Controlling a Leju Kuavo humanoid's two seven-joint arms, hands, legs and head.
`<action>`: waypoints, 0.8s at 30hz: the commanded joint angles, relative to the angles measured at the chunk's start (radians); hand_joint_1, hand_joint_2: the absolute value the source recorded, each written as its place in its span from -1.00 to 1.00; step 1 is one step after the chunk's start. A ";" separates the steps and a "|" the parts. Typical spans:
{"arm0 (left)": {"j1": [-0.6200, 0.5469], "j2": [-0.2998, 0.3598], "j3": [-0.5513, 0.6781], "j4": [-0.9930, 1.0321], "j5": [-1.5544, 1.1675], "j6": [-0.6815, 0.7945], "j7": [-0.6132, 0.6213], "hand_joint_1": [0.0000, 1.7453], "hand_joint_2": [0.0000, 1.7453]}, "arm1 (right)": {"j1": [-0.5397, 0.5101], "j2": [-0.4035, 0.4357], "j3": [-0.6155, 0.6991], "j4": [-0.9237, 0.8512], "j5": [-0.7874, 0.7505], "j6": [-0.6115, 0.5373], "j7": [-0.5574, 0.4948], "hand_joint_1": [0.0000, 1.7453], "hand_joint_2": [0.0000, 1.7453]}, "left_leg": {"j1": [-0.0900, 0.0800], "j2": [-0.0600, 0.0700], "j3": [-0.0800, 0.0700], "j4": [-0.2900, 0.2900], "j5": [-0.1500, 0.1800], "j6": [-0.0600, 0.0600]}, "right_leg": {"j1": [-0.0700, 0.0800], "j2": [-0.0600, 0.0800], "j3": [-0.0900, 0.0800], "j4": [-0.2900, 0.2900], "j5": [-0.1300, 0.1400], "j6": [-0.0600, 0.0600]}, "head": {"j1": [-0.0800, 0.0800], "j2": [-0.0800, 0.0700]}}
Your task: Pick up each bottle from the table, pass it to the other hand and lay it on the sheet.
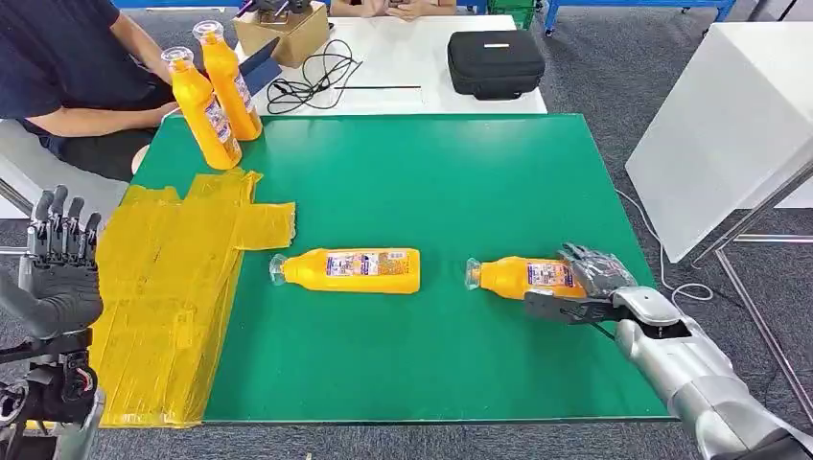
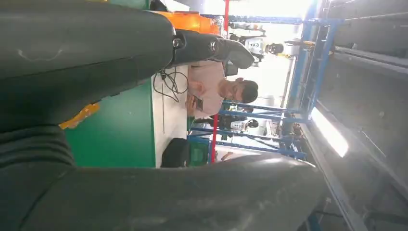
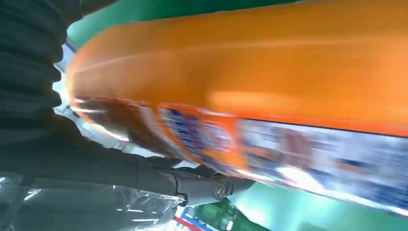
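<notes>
Two bottles lying mid-frame on green table (image 1: 460,364); right hand (image 1: 587,280) open at lower-right bottle (image 1: 518,276). Left hand (image 1: 59,273) spread, holding nothing. Smooth, rigid, probably slippery; best gripped mid-body.

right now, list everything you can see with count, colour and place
lying bottles: 2, orange, mid green table, one free, one at the open right hand
standing bottles: 2, orange, far left corner
sheet: 1, yellow, left edge of table
table: 1, green top
case: 1, black, white table beyond
cable: 1, black, white table
cardboard box: 1, brown, white table
person: 1, dark shirt, far left
left hand: dark, raised beside sheet, holds nothing
right hand: dark, open at lying bottle
</notes>
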 commanded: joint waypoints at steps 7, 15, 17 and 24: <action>-0.108 0.033 -0.076 0.170 0.034 -0.009 -0.014 -1.00 -1.00 | 0.154 -0.099 -0.058 -0.111 -0.017 0.005 0.008 -1.00 1.00 | 0.001 -0.008 0.001 -0.002 0.000 0.000 | 0.001 -0.009 0.004 -0.003 -0.001 0.002 | -0.001 0.000; -0.079 0.017 -0.074 0.141 0.029 0.007 -0.027 -1.00 -1.00 | 0.185 -0.068 -0.063 -0.122 0.001 -0.007 0.022 -1.00 1.00 | 0.001 -0.003 0.003 -0.002 0.000 0.000 | 0.001 -0.004 0.003 -0.003 0.000 0.001 | 0.000 0.000; -0.048 -0.001 -0.058 0.106 0.023 0.025 -0.037 -1.00 -1.00 | 0.165 -0.037 -0.048 -0.088 0.029 0.000 0.011 -1.00 1.00 | 0.001 -0.002 0.003 -0.002 0.000 0.000 | 0.001 -0.004 0.003 -0.003 0.000 0.001 | 0.000 0.000; 0.080 -0.038 0.022 -0.025 0.011 0.029 -0.036 -1.00 -1.00 | 0.083 0.037 0.003 0.001 0.048 0.031 -0.027 1.00 1.00 | 0.002 0.008 0.006 -0.002 -0.002 0.000 | 0.002 0.006 0.005 -0.003 0.001 0.001 | 0.000 0.000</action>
